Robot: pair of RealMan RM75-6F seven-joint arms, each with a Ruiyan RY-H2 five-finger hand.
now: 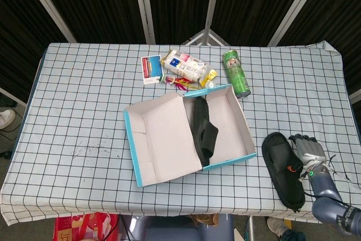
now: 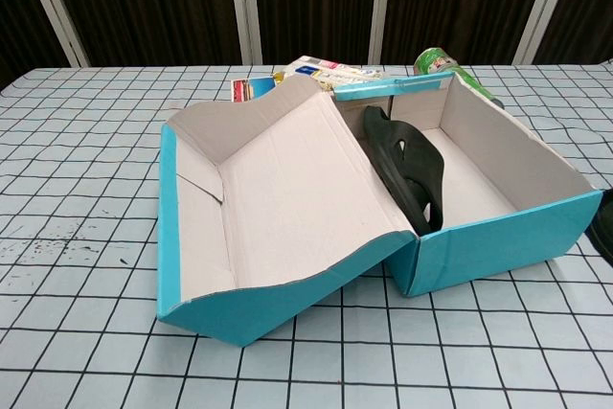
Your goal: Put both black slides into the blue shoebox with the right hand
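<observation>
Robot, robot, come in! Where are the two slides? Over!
Right hand beside second black slide on table, grip unclear. First slide inside blue shoebox. Left hand unseen. Path clear.

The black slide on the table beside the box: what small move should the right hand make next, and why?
Probably close the right hand around the second slide. This slide lies on the table outside the blue shoebox, while the first slide is already inside.
</observation>
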